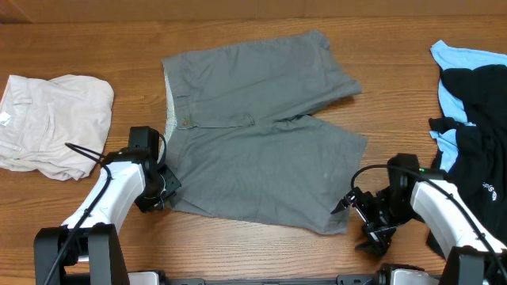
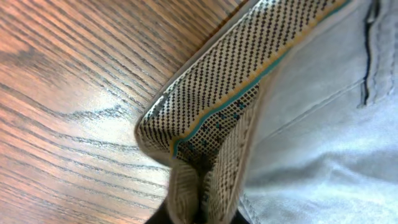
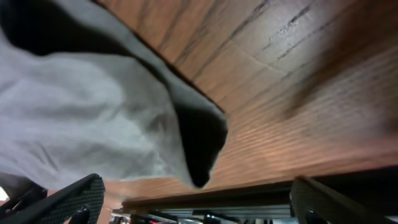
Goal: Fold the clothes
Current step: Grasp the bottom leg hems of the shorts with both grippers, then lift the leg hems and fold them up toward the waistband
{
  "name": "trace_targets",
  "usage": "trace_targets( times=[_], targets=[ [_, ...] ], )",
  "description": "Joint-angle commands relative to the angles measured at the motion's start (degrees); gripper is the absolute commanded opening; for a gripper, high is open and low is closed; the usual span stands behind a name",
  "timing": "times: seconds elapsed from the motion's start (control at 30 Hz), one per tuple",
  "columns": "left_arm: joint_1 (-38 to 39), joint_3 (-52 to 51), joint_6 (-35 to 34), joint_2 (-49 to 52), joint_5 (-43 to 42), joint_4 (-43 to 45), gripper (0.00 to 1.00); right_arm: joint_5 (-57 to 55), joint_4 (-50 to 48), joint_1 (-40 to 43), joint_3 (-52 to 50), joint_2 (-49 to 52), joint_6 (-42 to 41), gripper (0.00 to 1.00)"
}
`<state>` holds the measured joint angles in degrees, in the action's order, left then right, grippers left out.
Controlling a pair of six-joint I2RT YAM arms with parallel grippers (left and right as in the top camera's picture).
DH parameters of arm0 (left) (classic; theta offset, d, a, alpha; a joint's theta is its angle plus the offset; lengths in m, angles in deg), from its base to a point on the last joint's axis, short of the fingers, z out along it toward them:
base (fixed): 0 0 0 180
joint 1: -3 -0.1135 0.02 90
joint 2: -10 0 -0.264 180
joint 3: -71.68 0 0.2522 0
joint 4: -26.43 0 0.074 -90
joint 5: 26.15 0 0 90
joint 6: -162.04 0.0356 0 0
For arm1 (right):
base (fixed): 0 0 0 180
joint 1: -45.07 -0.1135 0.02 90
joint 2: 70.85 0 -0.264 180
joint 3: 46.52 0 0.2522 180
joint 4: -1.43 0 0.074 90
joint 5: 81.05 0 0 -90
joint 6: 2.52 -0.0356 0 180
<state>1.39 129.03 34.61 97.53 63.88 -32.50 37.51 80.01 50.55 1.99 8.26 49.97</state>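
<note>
Grey shorts (image 1: 253,150) flat, long axis left-right, waistband left, legs right.

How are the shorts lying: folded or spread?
Spread out. Overhead, the shorts lie flat on the table with both legs in full view; only a corner of the waistband is turned, showing its patterned inside.

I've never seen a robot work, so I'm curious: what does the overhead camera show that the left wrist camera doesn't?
Only overhead: the whole grey shorts spread out, a cream garment on the left, black and blue clothes on the right. Only left wrist: the waistband's dotted lining with a teal and yellow stripe, close up. Both: the shorts on the wooden table.
</note>
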Motion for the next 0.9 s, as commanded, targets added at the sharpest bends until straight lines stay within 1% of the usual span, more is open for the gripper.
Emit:
trace_targets(
  times=[0.0, 0.03, 0.07, 0.1, 0.13, 0.23, 0.3, 0.33, 0.37, 0.4, 0.43, 0.5, 0.63, 0.73, 0.87],
  targets=[
    [0.0, -0.5, -0.3, -1.0, 0.5, -0.4, 0.10, 3.2, -2.6, -0.3, -2.8, -0.9, -0.7, 0.97],
    [0.0, -0.5, -0.3, -1.0, 0.5, -0.6, 0.10, 3.8, -3.7, -0.3, -3.4, -0.9, -0.8, 0.94],
    [0.0, -0.5, -0.3, -1.0, 0.5, -0.8, 0.10, 3.9, -4.7, -0.3, -4.0, -0.9, -1.7, 0.89],
    [0.0, -0.5, -0.3, -1.0, 0.5, -1.0, 0.10, 4.0, -5.7, -0.3, -4.5, -0.9, -2.5, 0.76],
    [0.0, -0.5, -0.3, -1.0, 0.5, -1.2, 0.10, 3.9, -6.6, -0.3, -5.0, -0.9, -3.5, 0.67],
    [0.0, -0.5, -0.3, -1.0, 0.5, -2.6, 0.10, 3.9, -9.5, -0.3, -5.6, -0.9, -4.5, 0.35],
    [0.0, -0.5, -0.3, -1.0, 0.5, -3.5, 0.10, 3.9, -11.2, -0.3, -5.6, -0.9, -4.5, 0.20],
    [0.0, -0.5, -0.3, -1.0, 0.4, -4.0, 0.10, 3.9, -11.9, -0.3, -5.6, -0.9, -4.5, 0.15],
    [0.0, -0.5, -0.3, -1.0, 0.3, -4.3, 0.10, 3.7, -12.4, -0.3, -5.6, -0.9, -4.5, 0.04],
    [0.1, -0.5, -0.2, -1.0, 0.2, -4.7, 0.10, 3.7, -12.9, -0.3, -5.6, -0.9, -4.5, 0.04],
    [0.1, -0.5, 0.0, -1.0, -0.1, -5.2, 0.05, 3.5, -13.3, -0.3, -5.6, -0.9, -4.5, 0.04],
    [0.1, -0.5, 1.1, -1.1, -1.7, -6.0, 0.04, 2.2, -14.1, -0.3, -5.6, -0.9, -4.4, 0.04],
    [0.1, -0.4, 6.7, -1.8, -8.6, -7.1, 0.04, -2.1, -15.0, -0.3, -4.7, -1.0, -2.3, 0.04],
    [0.1, -0.2, 12.0, -4.6, -11.8, -8.8, 0.04, -4.9, -12.8, -0.3, -1.7, -2.4, -1.4, 0.04],
    [0.1, 1.7, 17.3, -12.0, -11.7, -14.2, 0.04, -9.1, -7.4, -0.2, 6.3, -6.7, -1.0, 0.04]
  ],
)
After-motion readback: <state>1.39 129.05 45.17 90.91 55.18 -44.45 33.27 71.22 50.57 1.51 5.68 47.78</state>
